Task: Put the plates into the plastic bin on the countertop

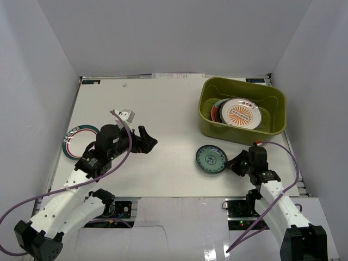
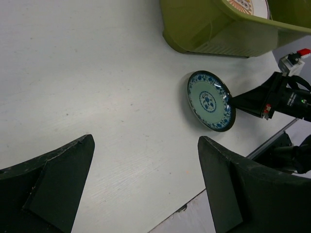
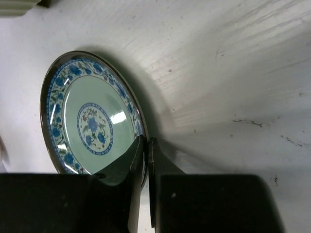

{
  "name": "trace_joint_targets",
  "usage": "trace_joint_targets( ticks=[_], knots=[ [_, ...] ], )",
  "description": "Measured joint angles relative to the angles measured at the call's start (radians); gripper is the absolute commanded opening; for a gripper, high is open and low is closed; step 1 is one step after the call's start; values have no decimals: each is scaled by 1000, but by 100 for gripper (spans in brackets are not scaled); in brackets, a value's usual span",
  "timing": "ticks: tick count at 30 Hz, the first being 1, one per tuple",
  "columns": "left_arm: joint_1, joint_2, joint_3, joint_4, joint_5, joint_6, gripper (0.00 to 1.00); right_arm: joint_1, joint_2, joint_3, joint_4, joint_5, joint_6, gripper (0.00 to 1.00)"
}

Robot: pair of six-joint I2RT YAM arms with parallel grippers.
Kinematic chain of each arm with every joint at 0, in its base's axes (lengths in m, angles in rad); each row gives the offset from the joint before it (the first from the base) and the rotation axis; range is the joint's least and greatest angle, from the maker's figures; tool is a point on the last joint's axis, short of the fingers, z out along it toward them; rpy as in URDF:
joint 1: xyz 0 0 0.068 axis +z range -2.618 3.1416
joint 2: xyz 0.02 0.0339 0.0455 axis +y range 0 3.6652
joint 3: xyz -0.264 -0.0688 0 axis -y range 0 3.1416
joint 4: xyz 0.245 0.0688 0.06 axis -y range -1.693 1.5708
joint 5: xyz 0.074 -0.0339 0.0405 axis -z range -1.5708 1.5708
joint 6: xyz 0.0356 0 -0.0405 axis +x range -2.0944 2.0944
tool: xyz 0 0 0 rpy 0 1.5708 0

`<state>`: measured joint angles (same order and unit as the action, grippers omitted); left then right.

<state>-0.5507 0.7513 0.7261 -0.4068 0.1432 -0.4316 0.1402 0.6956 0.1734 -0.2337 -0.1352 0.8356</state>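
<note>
Right hand (image 3: 146, 145) clamps only the rim of the small teal plate (image 3: 92, 121); thin hold may slip when lifting toward olive bin (image 1: 205, 117).

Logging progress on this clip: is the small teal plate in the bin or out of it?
Out. The small teal plate sits on the countertop in front of the plastic bin, its rim pinched by the right gripper.
</note>
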Motion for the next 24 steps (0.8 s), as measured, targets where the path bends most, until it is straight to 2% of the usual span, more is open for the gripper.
trace_joint_targets(
  ticks=[5,10,15,18,20,24],
  knots=[
    [59,7,0,0,-22,-16,98,14,-40,0,-15,-51,-41,8],
    [90,6,0,1,-91,-43,98,55,-145,63,-128,-141,-61,8],
    [117,8,-3,8,-165,-108,98,167,-115,289,-125,-196,-66,8],
    [122,20,-8,17,-203,-156,93,208,-46,463,-98,-187,-104,8],
    [122,40,-11,21,-227,-195,90,212,13,582,-63,-130,-146,8],
    [123,79,-29,22,-281,-280,90,188,140,774,-23,58,-251,8]
  ],
)
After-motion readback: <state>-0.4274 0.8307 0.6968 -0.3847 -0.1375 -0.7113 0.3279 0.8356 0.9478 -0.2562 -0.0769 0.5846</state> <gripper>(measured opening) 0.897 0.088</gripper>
